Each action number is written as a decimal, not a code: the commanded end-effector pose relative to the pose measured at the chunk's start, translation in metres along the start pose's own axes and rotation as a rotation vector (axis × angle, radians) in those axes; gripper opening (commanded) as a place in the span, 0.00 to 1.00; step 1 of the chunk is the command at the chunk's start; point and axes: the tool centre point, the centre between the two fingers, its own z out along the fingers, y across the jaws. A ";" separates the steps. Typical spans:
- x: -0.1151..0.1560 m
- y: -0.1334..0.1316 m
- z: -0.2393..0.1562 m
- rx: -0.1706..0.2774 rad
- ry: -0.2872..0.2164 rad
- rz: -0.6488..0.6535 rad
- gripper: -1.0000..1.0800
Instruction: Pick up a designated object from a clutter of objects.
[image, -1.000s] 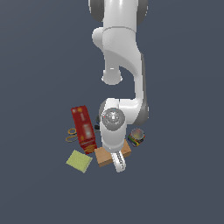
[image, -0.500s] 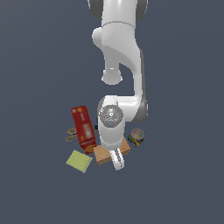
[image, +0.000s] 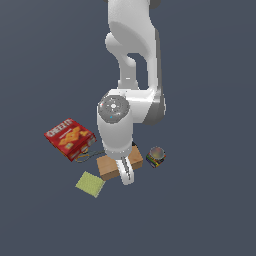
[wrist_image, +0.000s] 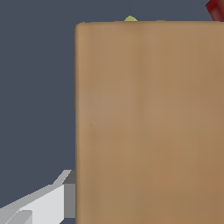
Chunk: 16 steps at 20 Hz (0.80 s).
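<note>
The designated object, a plain light-brown wooden block, lies under the white arm in the exterior view and fills most of the wrist view. My gripper straddles the block and is shut on it. One white finger shows in front of the block, and the other is hidden behind it. In the wrist view a single finger presses against the block's side edge. The rest of the clutter of objects lies around the block.
A red Cheez-It box lies toward the exterior view's left, with a dark thin item between it and the block. A yellow-green sponge sits nearer the viewer. A small multicoloured can stands on the exterior view's right.
The wrist and the block have shifted up and toward the exterior view's left. The red box has swung from standing lengthwise to lying face-up further left. Sponge and can stayed put.
</note>
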 end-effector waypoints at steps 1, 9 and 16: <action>0.010 0.006 -0.032 0.011 0.003 0.001 0.00; 0.039 0.035 -0.124 0.010 0.003 0.002 0.00; 0.065 0.059 -0.203 0.010 0.004 0.002 0.00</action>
